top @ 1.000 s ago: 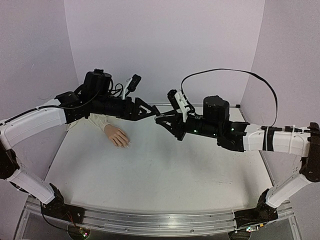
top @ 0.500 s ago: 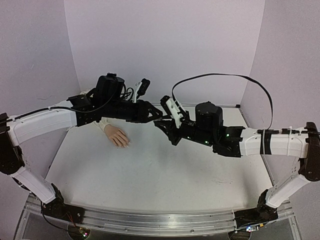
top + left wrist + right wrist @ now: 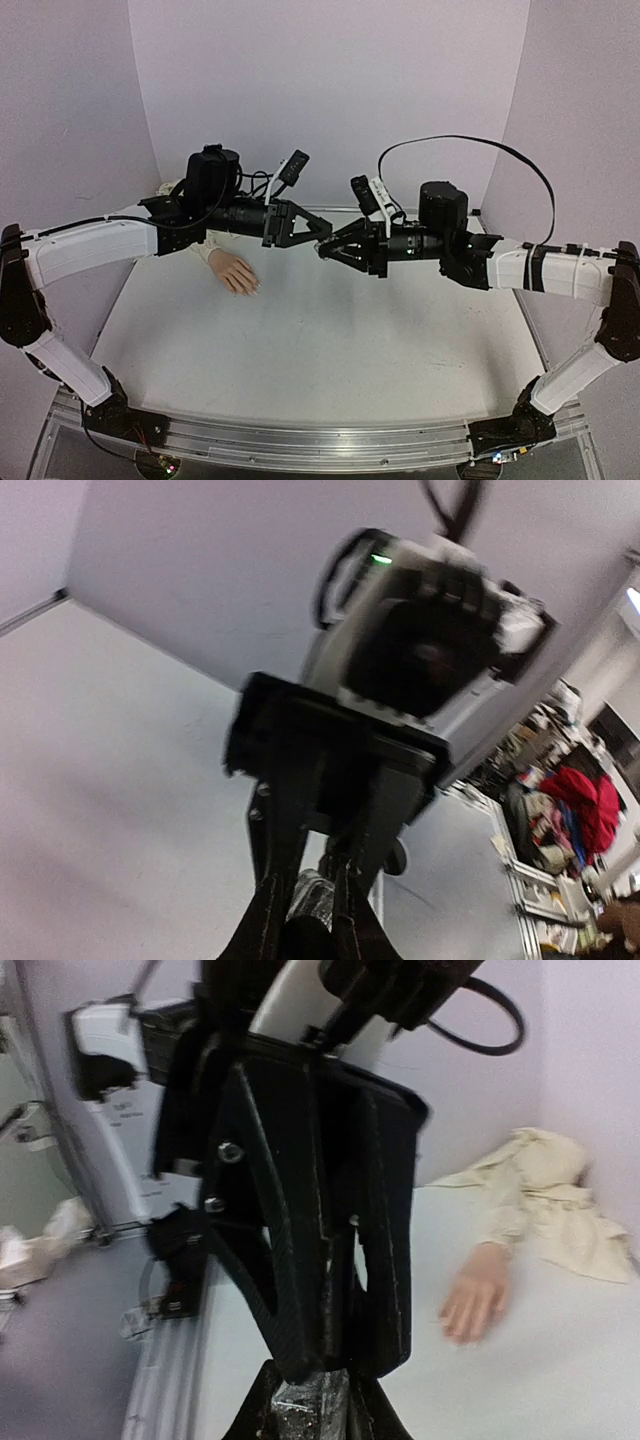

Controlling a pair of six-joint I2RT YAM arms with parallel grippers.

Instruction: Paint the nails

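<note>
My two grippers meet nose to nose in mid-air above the table's far middle. The right gripper (image 3: 330, 251) (image 3: 312, 1400) is shut on a small glittery polish bottle (image 3: 312, 1408) (image 3: 314, 900). The left gripper (image 3: 316, 236) (image 3: 308, 912) is shut on the bottle's dark cap (image 3: 300, 942). The pinkish mannequin hand (image 3: 235, 272) (image 3: 476, 1298) lies palm down on the table at the back left, below the left arm. Its cream sleeve (image 3: 196, 243) (image 3: 540, 1195) is bunched behind it. Its nails (image 3: 251, 289) are too small and blurred to make out.
Lilac walls close the table at the back and both sides. A black cable (image 3: 460, 145) loops above the right arm. The white table top (image 3: 320, 350) stretches between the hand and the arm bases.
The left gripper's jaws have closed on the bottle's cap. The left arm shifted right, and the right arm shifted left and then back right, still tip to tip. The mannequin hand has not moved.
</note>
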